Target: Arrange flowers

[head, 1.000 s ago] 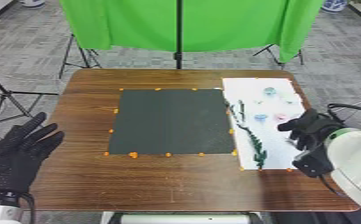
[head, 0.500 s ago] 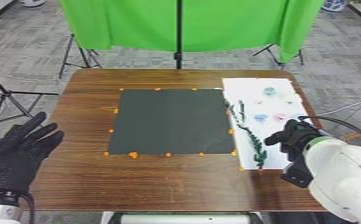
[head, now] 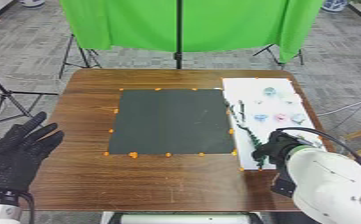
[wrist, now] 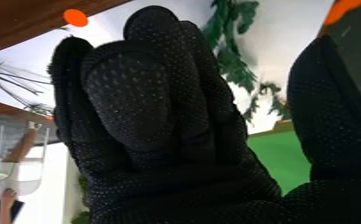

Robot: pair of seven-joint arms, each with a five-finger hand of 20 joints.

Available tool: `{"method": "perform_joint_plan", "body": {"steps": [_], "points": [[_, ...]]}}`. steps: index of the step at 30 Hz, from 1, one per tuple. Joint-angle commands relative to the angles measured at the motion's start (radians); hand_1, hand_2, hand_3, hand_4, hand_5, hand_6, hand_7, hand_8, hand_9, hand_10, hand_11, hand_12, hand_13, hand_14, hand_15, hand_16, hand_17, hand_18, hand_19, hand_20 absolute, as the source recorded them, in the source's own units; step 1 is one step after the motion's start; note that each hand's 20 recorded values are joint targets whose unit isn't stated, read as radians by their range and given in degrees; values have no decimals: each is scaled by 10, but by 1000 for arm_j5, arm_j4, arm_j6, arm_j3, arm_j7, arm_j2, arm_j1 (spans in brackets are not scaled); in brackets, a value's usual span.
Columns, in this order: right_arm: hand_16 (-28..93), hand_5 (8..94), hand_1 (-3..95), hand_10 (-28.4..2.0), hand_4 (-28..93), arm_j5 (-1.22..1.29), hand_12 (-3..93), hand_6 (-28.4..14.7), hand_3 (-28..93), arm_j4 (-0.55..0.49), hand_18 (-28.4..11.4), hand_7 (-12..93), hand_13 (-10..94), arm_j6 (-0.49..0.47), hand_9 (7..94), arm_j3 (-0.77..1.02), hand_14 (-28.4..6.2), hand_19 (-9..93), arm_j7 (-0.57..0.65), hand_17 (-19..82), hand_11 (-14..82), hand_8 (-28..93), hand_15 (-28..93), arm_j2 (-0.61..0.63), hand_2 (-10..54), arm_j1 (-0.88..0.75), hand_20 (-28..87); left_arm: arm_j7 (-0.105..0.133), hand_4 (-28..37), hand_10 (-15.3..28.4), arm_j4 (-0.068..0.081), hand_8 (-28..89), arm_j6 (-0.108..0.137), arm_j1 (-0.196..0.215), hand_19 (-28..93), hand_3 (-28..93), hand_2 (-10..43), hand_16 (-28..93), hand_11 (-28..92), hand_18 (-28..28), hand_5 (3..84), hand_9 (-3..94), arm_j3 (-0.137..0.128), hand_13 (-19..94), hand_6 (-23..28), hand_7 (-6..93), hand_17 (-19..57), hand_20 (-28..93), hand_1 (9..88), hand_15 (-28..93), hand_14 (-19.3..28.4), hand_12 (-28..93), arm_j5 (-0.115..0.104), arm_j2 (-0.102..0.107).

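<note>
The right hand [head: 278, 149] is hanging over the near part of the white board [head: 249, 87], at the near end of the green leafy stem [head: 251, 136]. In the right wrist view, its fingers are extending, the thumb is standing apart, and the hand is gripping nothing. Stem-to-glove contact is remaining indeterminate. The stem is lying lengthwise along the board's left side. Artificial flower heads, including a blue one [head: 261, 118] and a pink one [head: 280, 118], are lying to its right. The left hand [head: 15, 160] is occupying the near left, palm open, fingers spreading. The dark square mat [head: 172, 122] is covering the middle of the brown wooden table [head: 168, 185], and orange markers [head: 134, 155] are lining its edges.
</note>
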Motion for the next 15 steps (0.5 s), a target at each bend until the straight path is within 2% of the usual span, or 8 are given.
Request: {"method": "perform_joint_plan", "body": {"steps": [1,15], "points": [[177,708,304,-211,-181,-53,208,-129,673,39,-219,302,799,10,795,-66,-130,932,36,547,392,-65,647,24,-4,43,52,-14,-265,200,-2,-84,3,6,588,768,92,-114,285,230,370,335,2,252,98,124,-85,107,220,574,269,107,5,-10],[178,702,304,-208,-182,-155,208,-124,669,115,-215,317,798,57,791,-288,-126,932,46,546,399,-69,649,38,-2,167,51,-13,-265,200,0,-84,2,3,588,769,92,-113,284,230,371,335,7,252,99,124,-85,106,220,574,269,107,4,-10]]}}
